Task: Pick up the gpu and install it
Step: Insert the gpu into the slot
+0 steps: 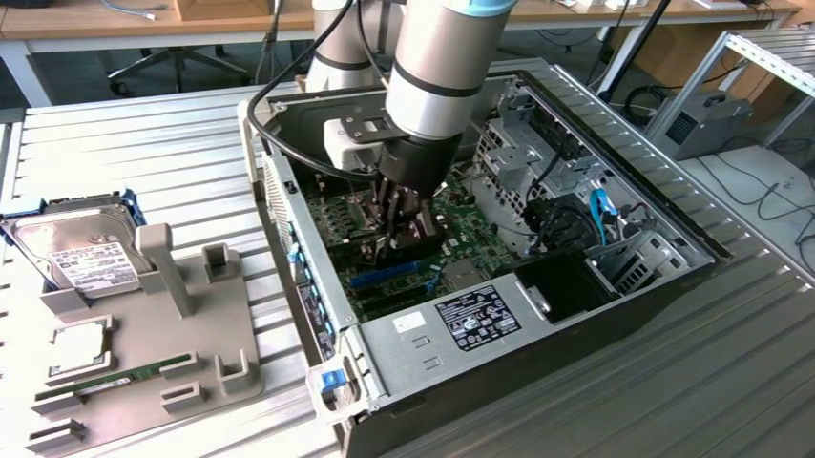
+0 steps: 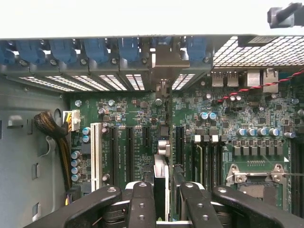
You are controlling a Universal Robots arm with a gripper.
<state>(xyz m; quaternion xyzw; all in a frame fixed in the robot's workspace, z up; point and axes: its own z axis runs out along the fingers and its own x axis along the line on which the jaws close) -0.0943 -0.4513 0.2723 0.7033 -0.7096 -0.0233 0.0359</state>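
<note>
My gripper (image 1: pixel 399 240) reaches down into the open computer case (image 1: pixel 421 358), just above the green motherboard (image 1: pixel 465 234). It is shut on the gpu (image 2: pixel 161 171), a thin dark card that the wrist view shows edge-on between the two black fingers (image 2: pixel 141 204). The card stands upright over the black expansion slots (image 2: pixel 129 152). Its silvery bracket (image 2: pixel 164 61) lies against the case's rear slot openings. Whether the card's edge sits in a slot is hidden.
A grey holder tray (image 1: pixel 191 358) sits at the exterior view's left with a hard drive (image 1: pixel 79 256), a CPU (image 1: pixel 79 345) and a green RAM stick (image 1: pixel 114 379). Inside the case are a white slot (image 2: pixel 96 156), the CPU socket (image 2: pixel 256 178), cables (image 1: pixel 598 210) and drive cages.
</note>
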